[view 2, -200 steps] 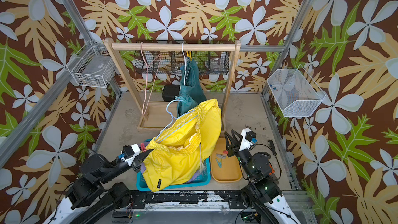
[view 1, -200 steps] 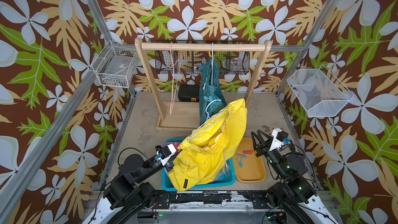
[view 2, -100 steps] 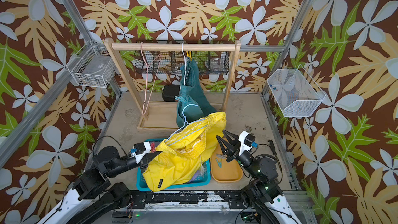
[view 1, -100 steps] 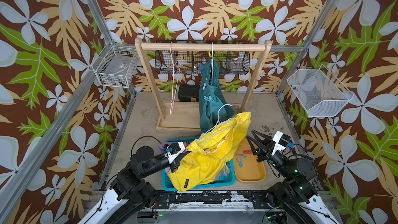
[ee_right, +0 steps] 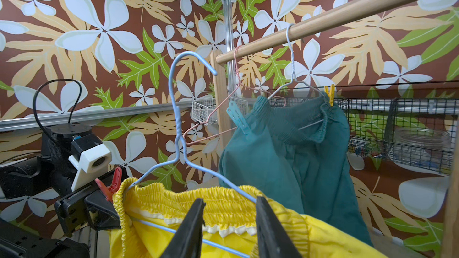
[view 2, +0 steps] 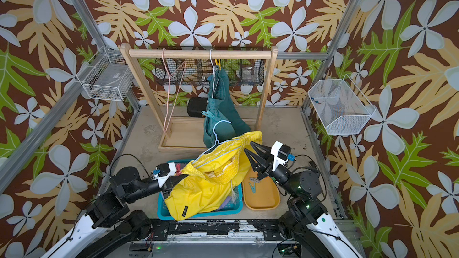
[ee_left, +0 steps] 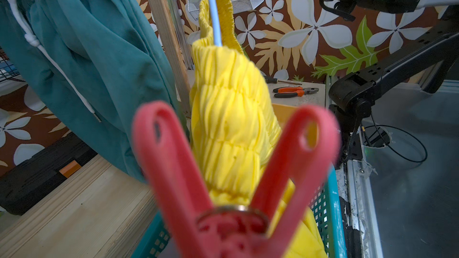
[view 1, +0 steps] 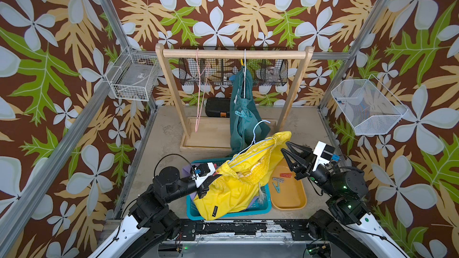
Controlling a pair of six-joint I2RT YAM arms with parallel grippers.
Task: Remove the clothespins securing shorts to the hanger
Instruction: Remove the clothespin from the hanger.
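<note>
- My left gripper (view 2: pixel 181 177) is clamped shut on the red clothespin (ee_right: pixel 113 182). It sits at the lower-left end of the yellow shorts' (view 1: pixel 236 189) waistband, low in the middle of both top views.
- In the left wrist view the pin's two legs fork out ahead of me, with the gathered waistband between them. I cannot tell whether its jaws bite the fabric.
- The blue hanger (ee_right: pixel 177 125) and the waistband on it slant from my left gripper at lower left up to my right gripper (view 1: pixel 285 146) at upper right. I judge the pin must come away toward lower left, along that line.
- My right gripper is part open and holds nothing I can see. Its fingers both stand near the waistband's other end, and I cannot tell if they touch it.
- The shorts' legs sag into the teal basket (view 1: pixel 250 212), and loose clothespins (view 1: pixel 276 186) lie in the orange tray (view 1: pixel 290 197).
- A second ago the yellow shorts stood tall and steep; now they lie lower and flatter. Both my grippers have moved in toward frame centre.
</note>
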